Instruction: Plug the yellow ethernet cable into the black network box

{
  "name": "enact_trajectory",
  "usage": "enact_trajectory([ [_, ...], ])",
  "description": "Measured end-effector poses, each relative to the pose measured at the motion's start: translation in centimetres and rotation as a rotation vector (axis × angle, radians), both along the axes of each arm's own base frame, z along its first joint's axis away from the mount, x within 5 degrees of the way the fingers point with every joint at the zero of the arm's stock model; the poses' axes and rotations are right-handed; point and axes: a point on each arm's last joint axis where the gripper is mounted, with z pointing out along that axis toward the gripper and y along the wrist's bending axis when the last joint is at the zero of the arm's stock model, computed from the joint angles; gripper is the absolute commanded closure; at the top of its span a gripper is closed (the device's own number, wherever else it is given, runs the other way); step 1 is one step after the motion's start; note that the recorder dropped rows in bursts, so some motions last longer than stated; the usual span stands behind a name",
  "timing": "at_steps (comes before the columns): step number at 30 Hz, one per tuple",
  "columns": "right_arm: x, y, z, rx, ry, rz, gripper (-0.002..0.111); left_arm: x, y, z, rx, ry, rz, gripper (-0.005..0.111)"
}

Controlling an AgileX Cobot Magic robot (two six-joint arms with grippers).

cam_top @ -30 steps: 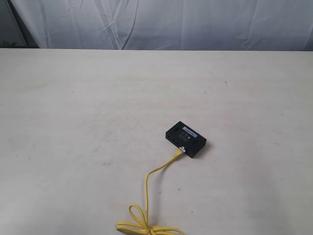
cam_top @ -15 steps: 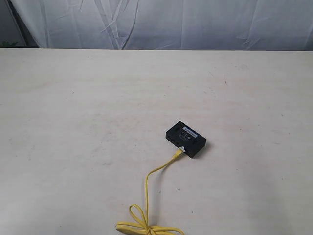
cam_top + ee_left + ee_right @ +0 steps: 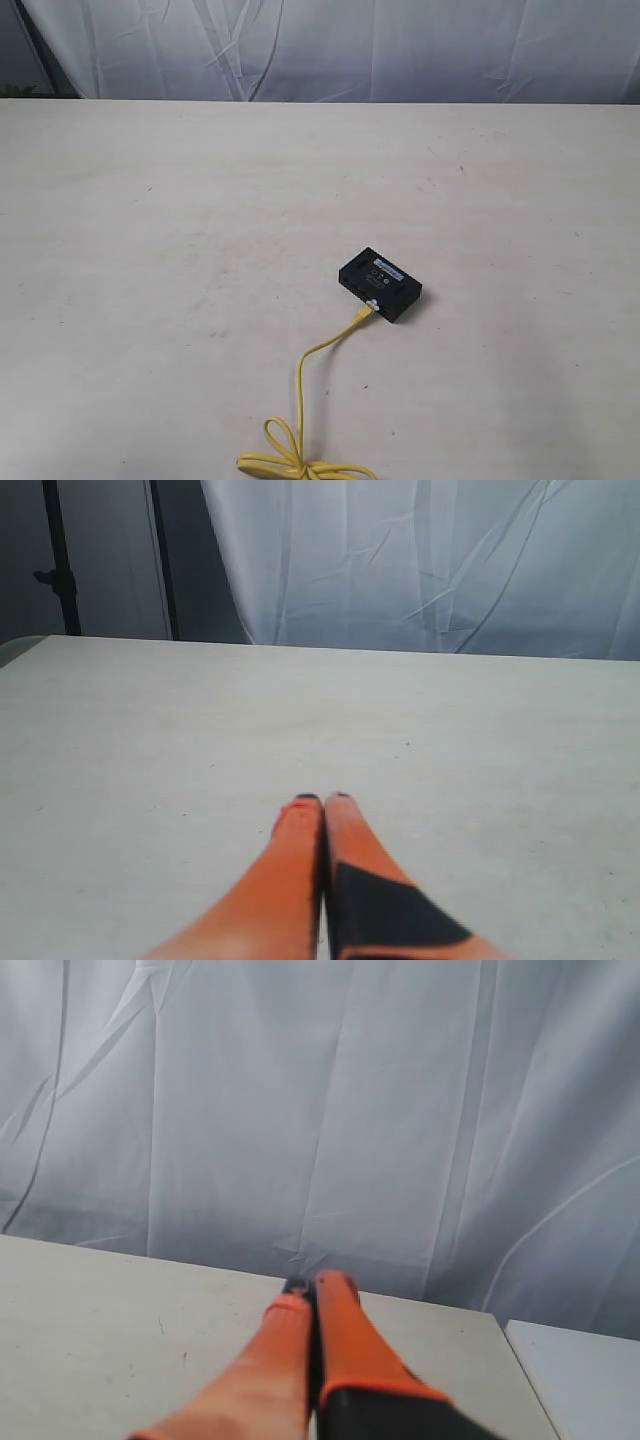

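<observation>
The black network box (image 3: 380,284) lies flat on the pale table, right of centre in the exterior view, its white-printed label facing up. The yellow ethernet cable (image 3: 301,378) runs from a plug (image 3: 364,311) at the box's near side down to a looped coil (image 3: 290,460) at the table's front edge. Neither arm shows in the exterior view. My left gripper (image 3: 322,798) is shut with nothing between its orange fingers, over bare table. My right gripper (image 3: 308,1284) is also shut and empty, pointing toward the curtain. Neither wrist view shows the box or the cable.
A white curtain (image 3: 330,45) hangs behind the table's far edge (image 3: 320,101). The right wrist view shows the table's corner (image 3: 495,1318) and a second white surface (image 3: 585,1375) beyond it. A dark stand (image 3: 55,560) rises at the back in the left wrist view.
</observation>
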Motion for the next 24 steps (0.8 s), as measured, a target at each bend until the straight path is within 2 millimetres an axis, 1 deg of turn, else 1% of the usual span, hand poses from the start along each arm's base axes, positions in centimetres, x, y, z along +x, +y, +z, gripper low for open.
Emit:
enact_trajectory([
  [15, 0.0, 0.1, 0.1, 0.046, -0.006, 0.006, 0.109, 0.0, 0.0, 0.0, 0.000, 0.000, 0.000, 0.106],
  [19, -0.4, 0.0, 0.0, 0.092, -0.020, -0.014, 0.109, 0.0, 0.0, 0.0, 0.000, 0.000, 0.000, 0.106],
  [22, -1.0, -0.1, -0.8, 0.118, -0.026, -0.026, 0.109, 0.0, 0.0, 0.0, 0.000, 0.000, 0.000, 0.106],
  [24, -1.2, -0.1, -1.9, 0.147, -0.015, -0.032, 0.109, 0.0, 0.0, 0.0, 0.000, 0.000, 0.000, 0.106],
])
